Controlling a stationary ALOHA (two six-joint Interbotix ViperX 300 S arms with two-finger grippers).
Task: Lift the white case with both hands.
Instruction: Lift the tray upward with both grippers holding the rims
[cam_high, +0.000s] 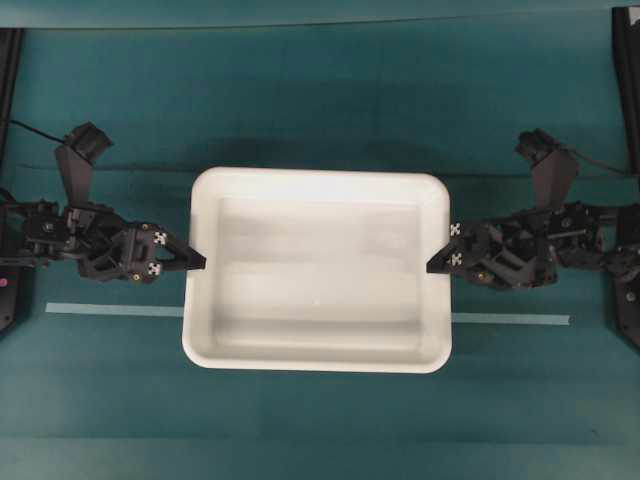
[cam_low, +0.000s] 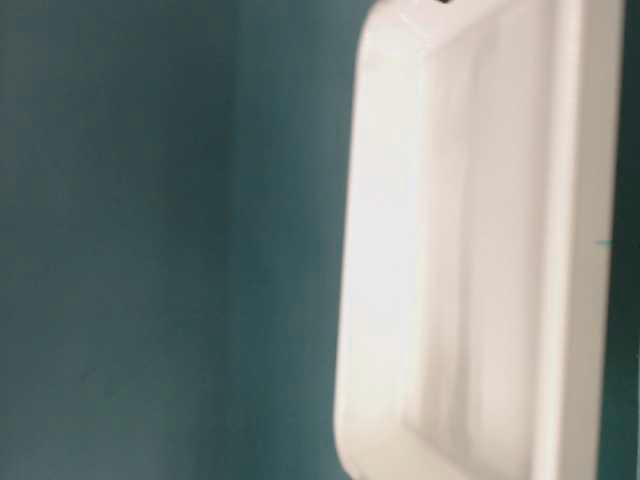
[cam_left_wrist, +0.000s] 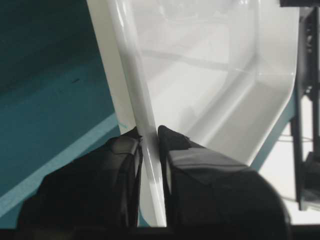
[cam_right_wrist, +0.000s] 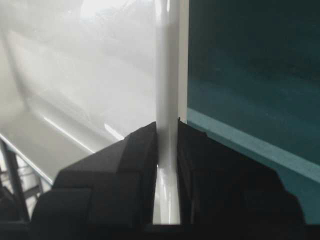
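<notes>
The white case (cam_high: 318, 270) is held up above the middle of the teal table, long sides running left to right, with nothing in it. My left gripper (cam_high: 200, 262) is shut on the middle of its left rim. My right gripper (cam_high: 432, 266) is shut on the middle of its right rim. The left wrist view shows the left gripper (cam_left_wrist: 148, 134) with one finger on each side of the glossy rim (cam_left_wrist: 130, 75). Seen from the right wrist, my right gripper (cam_right_wrist: 167, 125) pinches the rim (cam_right_wrist: 167, 60) the same way. The case (cam_low: 450, 250) fills the right of the table-level view.
A pale tape strip (cam_high: 110, 309) runs across the teal cloth under the case and comes out on the right (cam_high: 510, 320). Black frame posts stand at the far left (cam_high: 10, 60) and far right (cam_high: 625, 80). Both arms stretch in from the sides.
</notes>
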